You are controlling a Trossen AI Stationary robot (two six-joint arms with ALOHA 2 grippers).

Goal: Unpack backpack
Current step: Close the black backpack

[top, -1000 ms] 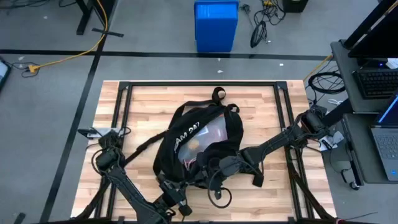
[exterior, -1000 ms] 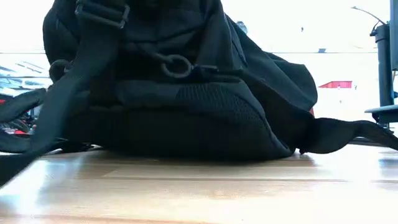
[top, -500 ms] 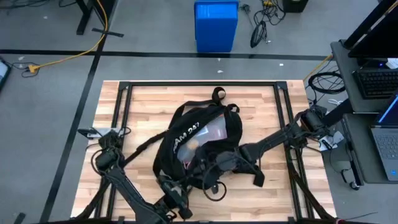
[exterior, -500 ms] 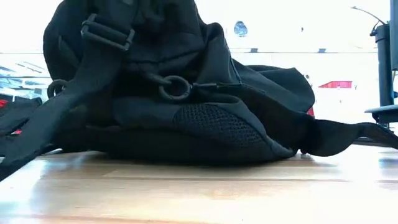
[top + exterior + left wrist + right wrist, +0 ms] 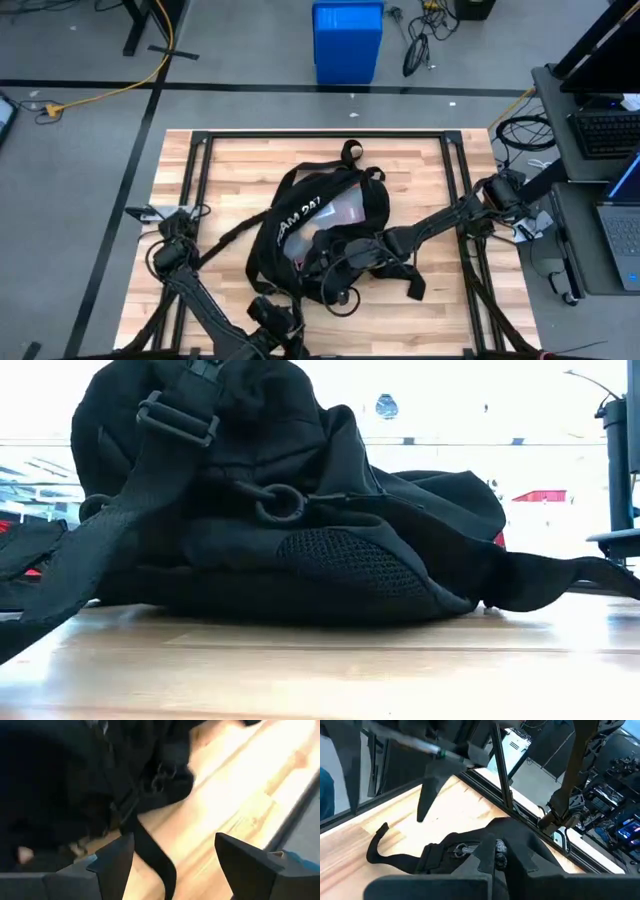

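— Where was the backpack [image 5: 315,225]?

— It lay in the middle of the wooden table [image 5: 430,170], white lettering up, a pale see-through patch showing at its open top. From table level it was a black mound, with a buckled strap [image 5: 120,520] slanting down across it and a metal ring [image 5: 281,502] on its side.

— And the right gripper [image 5: 335,262]?

— Down on the pack's near end, right against the fabric. In its wrist view the fingers [image 5: 487,857] sat together, pinched on the pack's grey cord pull.

— The left gripper [image 5: 278,318]?

— Low at the table's near edge, just beside the pack's near corner and not touching it. Its fingers [image 5: 112,862] stood wide apart; between them a loose strap [image 5: 155,855] trailed onto the wood.

— Anything farther out?

— A blue bin [image 5: 347,40] on the floor beyond the table, well apart from both grippers.
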